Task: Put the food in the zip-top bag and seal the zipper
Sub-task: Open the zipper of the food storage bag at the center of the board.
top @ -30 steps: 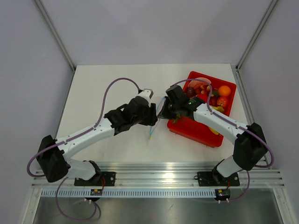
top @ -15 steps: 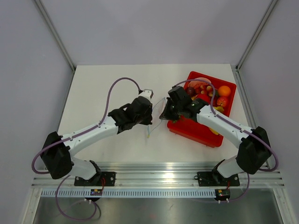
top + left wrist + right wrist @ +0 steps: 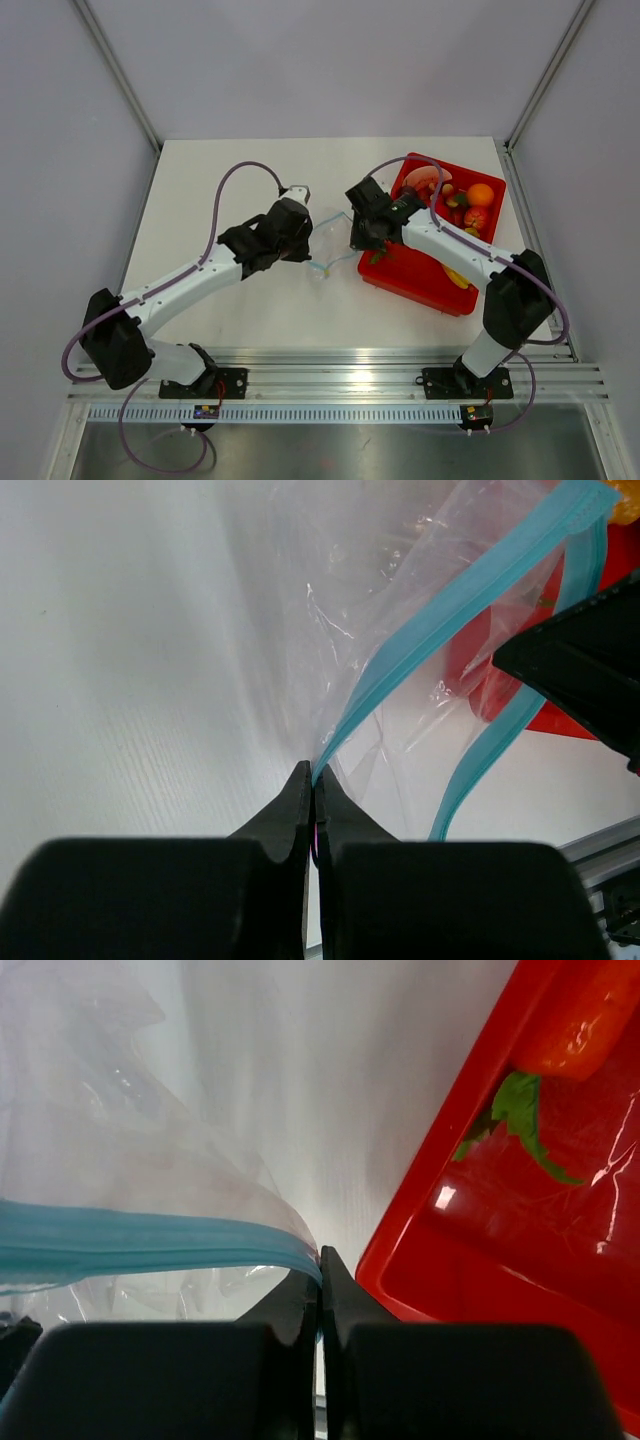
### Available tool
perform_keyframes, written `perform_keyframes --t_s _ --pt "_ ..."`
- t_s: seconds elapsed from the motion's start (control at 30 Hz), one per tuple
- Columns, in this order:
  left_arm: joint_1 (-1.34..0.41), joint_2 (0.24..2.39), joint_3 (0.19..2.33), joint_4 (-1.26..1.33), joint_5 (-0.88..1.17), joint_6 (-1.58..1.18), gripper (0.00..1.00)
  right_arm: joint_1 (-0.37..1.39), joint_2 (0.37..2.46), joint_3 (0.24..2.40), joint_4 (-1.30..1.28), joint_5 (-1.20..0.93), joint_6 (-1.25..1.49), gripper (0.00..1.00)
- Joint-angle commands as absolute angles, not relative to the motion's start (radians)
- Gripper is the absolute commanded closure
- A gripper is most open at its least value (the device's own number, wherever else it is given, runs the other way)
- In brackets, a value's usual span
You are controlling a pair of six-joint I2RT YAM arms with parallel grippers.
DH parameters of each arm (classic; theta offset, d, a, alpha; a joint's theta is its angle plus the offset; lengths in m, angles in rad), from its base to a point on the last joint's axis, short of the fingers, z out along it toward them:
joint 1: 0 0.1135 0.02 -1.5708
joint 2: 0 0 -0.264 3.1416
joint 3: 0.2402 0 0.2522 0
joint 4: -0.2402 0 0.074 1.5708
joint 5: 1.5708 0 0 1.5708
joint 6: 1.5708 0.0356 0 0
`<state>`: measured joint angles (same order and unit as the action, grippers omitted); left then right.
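The clear zip-top bag (image 3: 326,248) hangs between my two grippers, left of the red tray (image 3: 420,275). My left gripper (image 3: 308,240) is shut on one end of the light blue zipper (image 3: 440,610), pinched at the tips (image 3: 313,775). At the other end of the zipper (image 3: 150,1240), my right gripper (image 3: 354,237) is shut on the strip at its tips (image 3: 320,1260). The crinkly bag (image 3: 300,580) looks empty. A glossy red fruit with green leaves (image 3: 580,1020) lies in the tray. Another red fruit (image 3: 475,217) lies deeper in. The purple one does not show.
The tray also holds an orange ball fruit (image 3: 481,193), a yellow banana (image 3: 457,277) and several other toys. Its left wall (image 3: 450,1190) stands close beside my right fingers. White table (image 3: 220,170) spreads left and beyond the bag. Walls ring the table.
My left gripper has shut on the bag's zipper edge. Both grippers have moved apart, stretching the bag's mouth between them.
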<state>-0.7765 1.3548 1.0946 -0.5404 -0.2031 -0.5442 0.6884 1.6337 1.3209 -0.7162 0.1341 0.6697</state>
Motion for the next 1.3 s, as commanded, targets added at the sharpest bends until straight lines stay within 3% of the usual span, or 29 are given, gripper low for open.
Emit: perform_keyframes --t_s 0.0,0.3,0.57,0.77,0.8,0.83,0.9,1.0,1.2,1.27 --pt "-0.772 1.309 1.155 -0.552 -0.270 -0.577 1.00 0.696 1.676 1.414 -0.759 0.230 0.635 1.00" --pt "-0.773 1.351 1.187 -0.557 -0.265 -0.568 1.00 0.687 1.746 1.482 -0.730 0.238 0.600 1.00" --pt "-0.773 1.492 1.288 -0.598 -0.259 -0.592 1.00 0.673 1.720 1.493 -0.706 0.202 0.594 0.91" --pt "-0.773 1.517 1.321 -0.597 -0.250 -0.607 1.00 0.647 1.715 1.468 -0.698 0.170 0.606 0.75" --pt "-0.773 1.513 1.319 -0.594 -0.247 -0.607 1.00 0.644 1.709 1.460 -0.693 0.170 0.612 0.65" --pt "-0.773 1.514 1.312 -0.588 -0.244 -0.603 1.00 0.641 1.706 1.444 -0.687 0.172 0.620 0.61" --pt "-0.772 1.513 1.308 -0.580 -0.232 -0.598 1.00 0.635 1.697 1.425 -0.664 0.160 0.635 0.61" --pt "-0.770 1.514 1.307 -0.580 -0.229 -0.597 1.00 0.629 1.680 1.394 -0.638 0.132 0.656 0.66" --pt "-0.758 1.537 1.322 -0.584 -0.212 -0.581 1.00 0.626 1.660 1.358 -0.613 0.110 0.670 0.99" --pt "-0.758 1.548 1.330 -0.600 -0.212 -0.554 1.00 0.612 1.666 1.364 -0.626 0.129 0.658 1.00"
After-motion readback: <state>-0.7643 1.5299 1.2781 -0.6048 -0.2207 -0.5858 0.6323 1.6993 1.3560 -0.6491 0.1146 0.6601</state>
